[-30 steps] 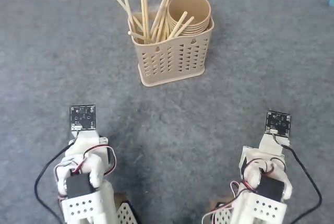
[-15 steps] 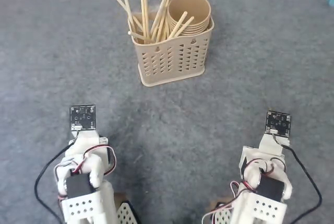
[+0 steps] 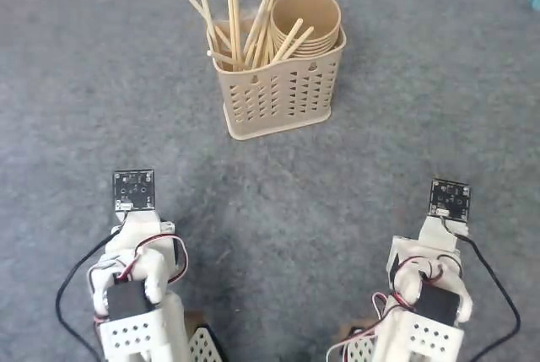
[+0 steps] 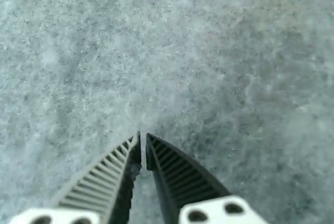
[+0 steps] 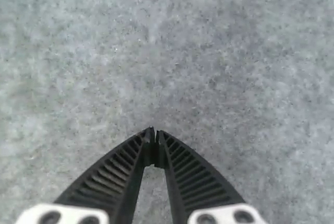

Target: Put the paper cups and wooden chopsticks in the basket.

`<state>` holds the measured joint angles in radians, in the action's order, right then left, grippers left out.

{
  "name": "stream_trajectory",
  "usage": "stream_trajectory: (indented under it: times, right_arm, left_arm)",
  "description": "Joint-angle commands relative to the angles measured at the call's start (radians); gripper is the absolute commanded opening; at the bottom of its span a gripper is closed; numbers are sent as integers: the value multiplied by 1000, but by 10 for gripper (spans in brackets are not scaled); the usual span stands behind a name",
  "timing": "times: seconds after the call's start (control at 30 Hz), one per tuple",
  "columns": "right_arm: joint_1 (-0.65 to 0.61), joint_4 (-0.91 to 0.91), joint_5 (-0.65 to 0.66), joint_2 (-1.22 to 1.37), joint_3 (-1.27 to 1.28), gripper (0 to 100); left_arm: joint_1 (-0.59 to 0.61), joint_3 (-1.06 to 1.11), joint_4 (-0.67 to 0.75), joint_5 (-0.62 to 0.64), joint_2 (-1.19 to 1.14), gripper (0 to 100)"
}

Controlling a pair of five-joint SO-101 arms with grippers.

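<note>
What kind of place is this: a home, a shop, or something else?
Probably a robot test bench, not a home. Everything sits on a grey mat, two small wired arms stand side by side, and the basket of cups and chopsticks looks like a practice prop.

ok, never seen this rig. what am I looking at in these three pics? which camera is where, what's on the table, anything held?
Two robot arms sit side by side at a table. The high view looks down from a fixed camera: left arm and right arm at the bottom, on a grey mat. At the far side stands a basket holding stacked cups and chopsticks. The other two pictures come from a camera on each wrist, looking along the fingers. The left gripper and right gripper are both shut over the mat and hold nothing. The pale corner in the left wrist view is the basket's base.
</note>
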<state>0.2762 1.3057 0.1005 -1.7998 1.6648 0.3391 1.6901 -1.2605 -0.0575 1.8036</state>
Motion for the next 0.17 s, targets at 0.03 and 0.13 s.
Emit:
stream_trajectory:
  times: [0.03, 0.13]
  right_arm:
    - [13, 4, 12, -15, 18, 8]
    - [13, 4, 12, -15, 18, 8]
  left_arm:
    - [8, -5, -3, -3, 20, 12]
    - [8, -5, -3, -3, 20, 12]
